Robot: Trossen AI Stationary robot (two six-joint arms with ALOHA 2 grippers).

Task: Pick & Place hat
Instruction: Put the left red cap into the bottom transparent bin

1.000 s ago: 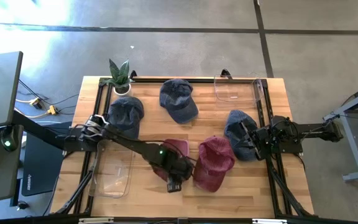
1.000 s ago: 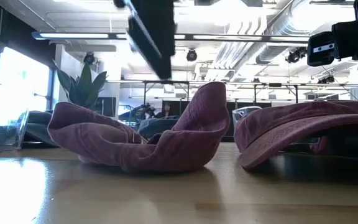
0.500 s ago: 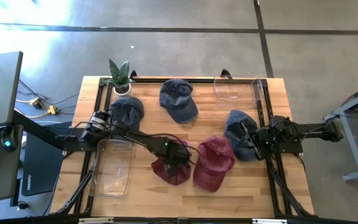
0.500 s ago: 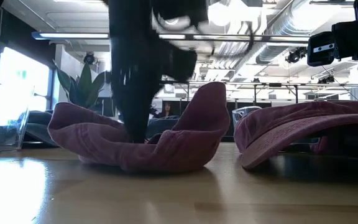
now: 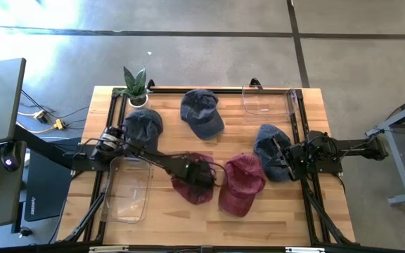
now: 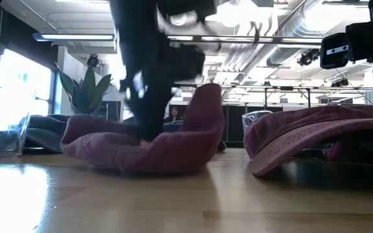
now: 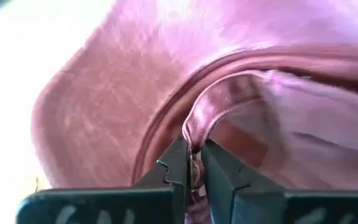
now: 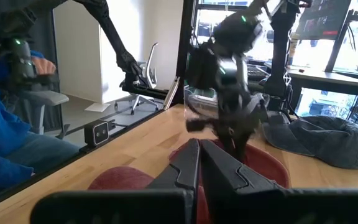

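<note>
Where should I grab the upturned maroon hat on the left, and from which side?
Grip the raised rim of the maroon hat from above. It lies opening-up, so that fabric edge stands free. The left gripper is already pinching that edge, jaws shut on it. The right gripper waits by the table's right edge.

Crowded table: the left gripper (image 5: pixel 201 173), pinching the maroon hat (image 5: pixel 192 188), has a second red hat (image 5: pixel 242 184) just beside it and an empty clear bin (image 5: pixel 127 198) on the other side. Bare wood (image 5: pixel 241 137) lies mid-table — ringed by three blue hats (image 5: pixel 202 112) (image 5: pixel 143 125) (image 5: pixel 271 149). The right gripper (image 5: pixel 287 156) idles at the edge, by another clear bin (image 5: pixel 269 102).
</note>
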